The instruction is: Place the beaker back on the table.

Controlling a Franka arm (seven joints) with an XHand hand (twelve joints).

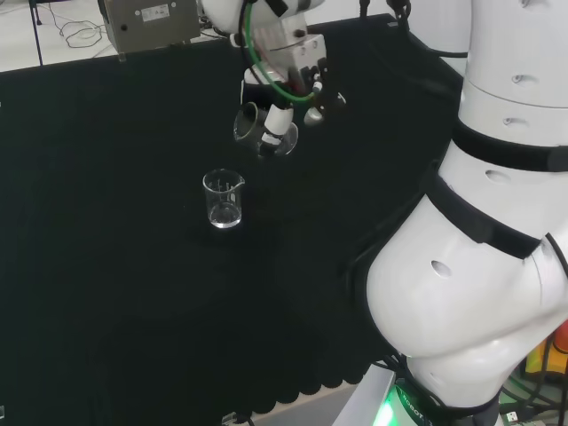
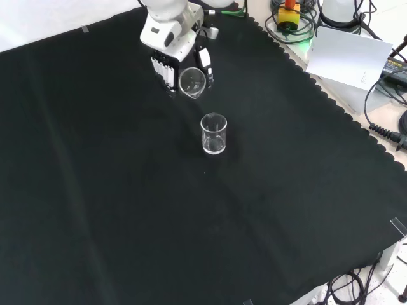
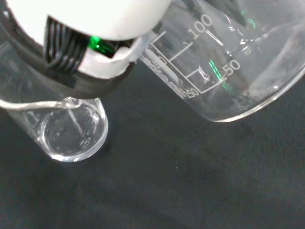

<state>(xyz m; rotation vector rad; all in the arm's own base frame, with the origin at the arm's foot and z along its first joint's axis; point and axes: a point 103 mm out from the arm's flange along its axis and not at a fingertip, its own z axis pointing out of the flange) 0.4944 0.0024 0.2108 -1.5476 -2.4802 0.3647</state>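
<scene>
The hand (image 1: 286,78) (image 2: 173,52) hangs above the black cloth with its fingers curled round a clear glass beaker (image 1: 263,131) (image 2: 192,82) (image 3: 228,62). That beaker is tipped on its side, mouth facing outward, clear of the cloth. A second clear beaker (image 1: 223,199) (image 2: 213,133) (image 3: 71,133) stands upright on the cloth a short way from the held one. In the wrist view the held beaker's printed scale is close and large, and the standing beaker lies below it. A white part of the hand (image 3: 90,24) is blurred near the camera.
A grey box (image 1: 146,22) sits beyond the cloth's far edge in the head view. The arm's white links (image 1: 479,240) stand at that view's right. In the front view, cables and a white sheet (image 2: 350,54) lie past the cloth's scalloped right edge.
</scene>
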